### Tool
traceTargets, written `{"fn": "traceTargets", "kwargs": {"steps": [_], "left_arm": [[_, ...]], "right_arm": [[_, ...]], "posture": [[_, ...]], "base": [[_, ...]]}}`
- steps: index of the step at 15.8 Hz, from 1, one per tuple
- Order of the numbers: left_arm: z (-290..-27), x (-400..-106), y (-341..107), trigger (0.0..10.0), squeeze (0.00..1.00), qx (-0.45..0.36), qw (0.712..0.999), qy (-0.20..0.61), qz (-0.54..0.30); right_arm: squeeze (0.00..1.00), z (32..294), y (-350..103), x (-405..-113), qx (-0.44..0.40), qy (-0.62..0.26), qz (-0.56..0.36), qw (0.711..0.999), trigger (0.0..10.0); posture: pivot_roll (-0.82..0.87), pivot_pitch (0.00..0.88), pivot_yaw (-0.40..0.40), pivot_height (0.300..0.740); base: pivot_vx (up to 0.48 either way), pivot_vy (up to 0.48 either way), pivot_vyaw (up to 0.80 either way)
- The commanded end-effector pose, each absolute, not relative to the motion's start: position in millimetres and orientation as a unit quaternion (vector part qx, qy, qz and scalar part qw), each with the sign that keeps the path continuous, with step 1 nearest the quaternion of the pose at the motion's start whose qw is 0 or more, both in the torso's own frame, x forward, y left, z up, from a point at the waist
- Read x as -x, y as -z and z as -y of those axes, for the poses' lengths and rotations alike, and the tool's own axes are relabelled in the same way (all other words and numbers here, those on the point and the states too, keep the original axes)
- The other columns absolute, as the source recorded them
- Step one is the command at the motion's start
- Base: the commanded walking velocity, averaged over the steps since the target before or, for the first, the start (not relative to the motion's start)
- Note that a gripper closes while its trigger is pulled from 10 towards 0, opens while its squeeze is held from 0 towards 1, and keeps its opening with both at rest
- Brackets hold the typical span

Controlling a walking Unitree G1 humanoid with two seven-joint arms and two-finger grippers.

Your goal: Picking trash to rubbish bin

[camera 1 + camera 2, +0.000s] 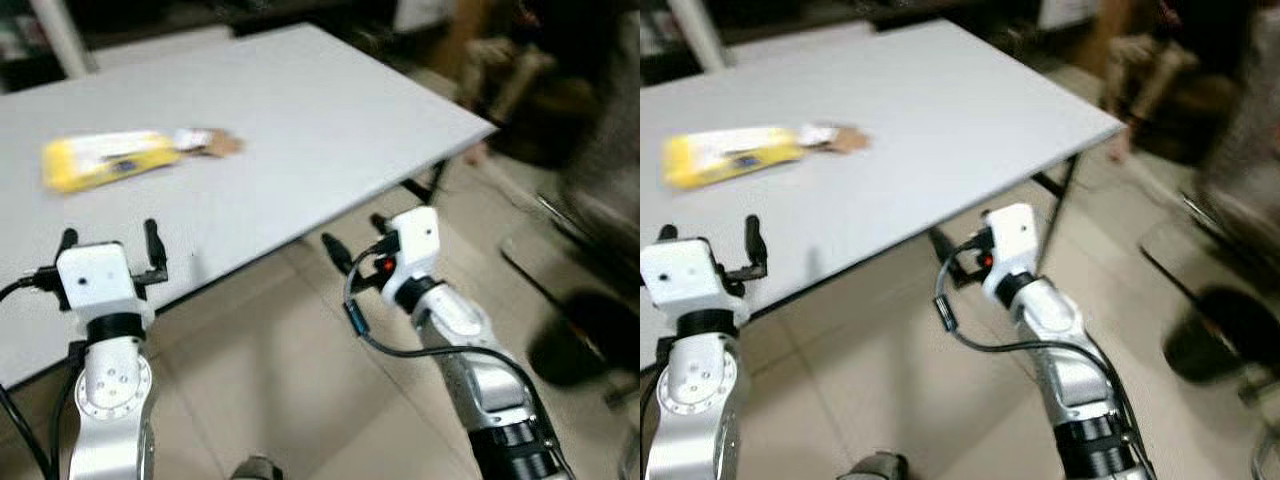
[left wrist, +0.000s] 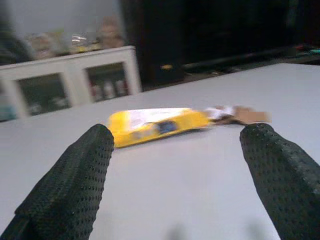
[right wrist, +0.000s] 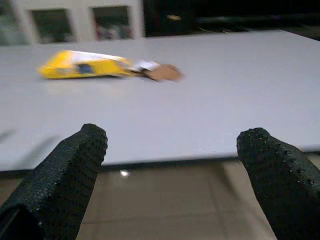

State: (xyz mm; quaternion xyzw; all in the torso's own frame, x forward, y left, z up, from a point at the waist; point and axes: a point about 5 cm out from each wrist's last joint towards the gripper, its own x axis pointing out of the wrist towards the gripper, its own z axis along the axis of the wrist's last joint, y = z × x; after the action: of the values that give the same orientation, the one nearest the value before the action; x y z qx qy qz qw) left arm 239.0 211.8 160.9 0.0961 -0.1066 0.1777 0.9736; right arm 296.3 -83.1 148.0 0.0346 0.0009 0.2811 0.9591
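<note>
Left eye view: yellow snack wrapper (image 1: 108, 159) lies flat on the white table (image 1: 330, 120), a torn brown scrap (image 1: 208, 141) touching its end. Left gripper (image 1: 110, 245) hovers over the table's near edge, fingers spread wide, empty. Right gripper (image 1: 352, 240) sits off the table edge above tiled floor (image 1: 270, 380), fingers also wide, empty.

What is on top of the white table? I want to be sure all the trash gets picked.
On the white table lie a yellow wrapper and, touching its end, a torn brownish scrap. The left gripper hovers open over the near edge, hiding a small patch.
</note>
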Motion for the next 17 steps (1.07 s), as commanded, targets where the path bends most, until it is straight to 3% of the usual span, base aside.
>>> {"fn": "traceTargets", "kwargs": {"steps": [1,8,17], "left_arm": [[-210.1,-238.1,-160.7,10.0,0.00,-0.094,0.974,-0.179,0.106],[-209.9,-238.8,-157.1,10.0,0.00,-0.083,0.975,-0.181,0.095],[-202.5,-243.9,-151.3,10.0,0.00,-0.008,0.989,-0.128,0.069]], "right_arm": [[0.00,88.1,-151.1,-296.4,-0.036,-0.275,0.003,0.961,10.0],[0.00,87.9,-149.5,-295.4,-0.041,-0.274,-0.003,0.961,10.0],[0.00,89.2,-158.9,-300.1,-0.051,-0.255,0.024,0.965,10.0]], "posture": [[-0.06,0.102,-0.023,0.740],[-0.06,0.108,-0.022,0.740],[-0.05,0.110,-0.025,0.740]], "base": [[0.000,0.000,0.80],[0.000,0.000,0.80],[0.000,0.000,0.00]]}}
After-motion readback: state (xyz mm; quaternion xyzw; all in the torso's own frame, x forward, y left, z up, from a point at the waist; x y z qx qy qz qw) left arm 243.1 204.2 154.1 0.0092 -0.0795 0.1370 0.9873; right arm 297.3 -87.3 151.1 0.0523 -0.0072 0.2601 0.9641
